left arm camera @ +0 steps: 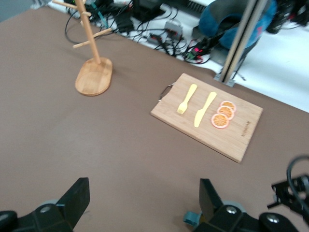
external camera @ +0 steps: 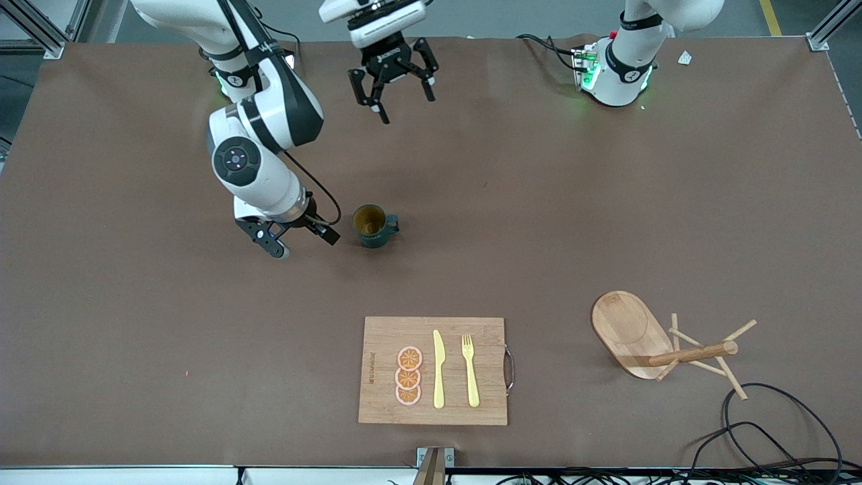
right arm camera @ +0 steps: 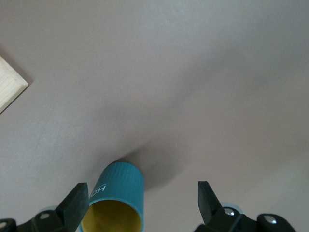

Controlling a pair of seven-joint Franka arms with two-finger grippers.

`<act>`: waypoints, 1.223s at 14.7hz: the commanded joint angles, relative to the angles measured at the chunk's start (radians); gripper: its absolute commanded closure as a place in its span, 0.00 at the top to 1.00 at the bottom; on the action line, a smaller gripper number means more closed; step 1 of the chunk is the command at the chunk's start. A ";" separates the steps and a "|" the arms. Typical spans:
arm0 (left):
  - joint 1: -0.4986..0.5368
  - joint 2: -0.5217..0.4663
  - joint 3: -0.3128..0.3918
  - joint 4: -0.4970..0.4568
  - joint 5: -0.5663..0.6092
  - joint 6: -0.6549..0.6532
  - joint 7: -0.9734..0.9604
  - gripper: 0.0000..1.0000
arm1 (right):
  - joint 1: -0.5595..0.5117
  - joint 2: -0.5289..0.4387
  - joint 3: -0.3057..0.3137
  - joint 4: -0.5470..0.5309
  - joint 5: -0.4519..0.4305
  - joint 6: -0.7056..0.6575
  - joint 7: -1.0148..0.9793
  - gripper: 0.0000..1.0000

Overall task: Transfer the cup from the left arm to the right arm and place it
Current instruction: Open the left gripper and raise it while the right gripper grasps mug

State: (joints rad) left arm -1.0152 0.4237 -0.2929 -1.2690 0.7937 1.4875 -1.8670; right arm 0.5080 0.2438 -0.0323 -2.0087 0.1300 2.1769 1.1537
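The cup (external camera: pixel 372 225), a small dark teal ribbed mug with a yellowish-brown inside, stands upright on the brown table, its handle toward the left arm's end. My right gripper (external camera: pixel 305 244) is well above the cup's height, toward the right arm's end, and is open and empty. In the right wrist view the cup (right arm camera: pixel 118 195) lies just ahead of the open gripper (right arm camera: pixel 142 203), close to one finger. My left gripper (external camera: pixel 397 101) hangs open and empty over the table near the robots' bases. In the left wrist view it (left arm camera: pixel 145 198) holds nothing.
A wooden cutting board (external camera: pixel 377 404) with a yellow knife, a yellow fork and three orange slices lies nearer to the front camera than the cup. A wooden mug tree (external camera: pixel 633 333) lies toward the left arm's end. Black cables (external camera: pixel 774 431) trail near it.
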 commanded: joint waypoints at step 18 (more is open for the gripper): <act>0.808 -0.169 -0.009 -0.006 -0.467 0.025 0.897 1.00 | 0.224 0.060 -0.011 -0.173 0.011 0.248 0.698 0.75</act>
State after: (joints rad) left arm -0.2686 0.2697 -0.2927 -1.2680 0.3561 1.5075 -1.0479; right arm 0.7307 0.3003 -0.0411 -2.1668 0.1306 2.4160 1.8411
